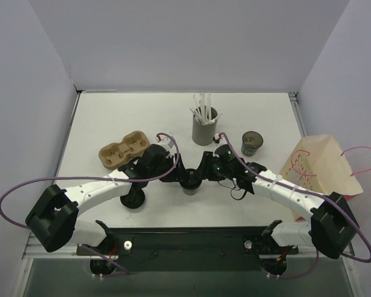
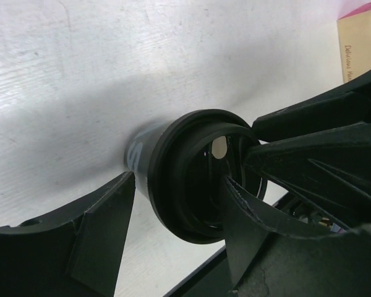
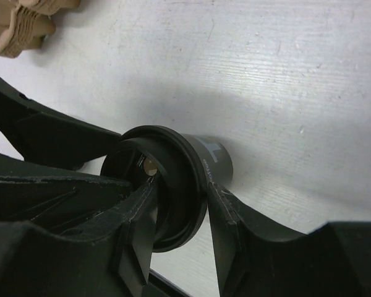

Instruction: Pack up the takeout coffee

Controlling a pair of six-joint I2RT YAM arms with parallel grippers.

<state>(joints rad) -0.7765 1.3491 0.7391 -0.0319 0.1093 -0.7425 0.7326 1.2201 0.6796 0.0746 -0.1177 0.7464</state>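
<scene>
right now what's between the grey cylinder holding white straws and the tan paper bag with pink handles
A small dark open cup stands between them, touching neither, on the white table; the top view shows it.

The takeout coffee (image 2: 191, 176), a short dark cup with a round black rim, stands upright on the white surface (image 1: 142, 117), in front of the grey straw holder (image 1: 204, 127)
</scene>
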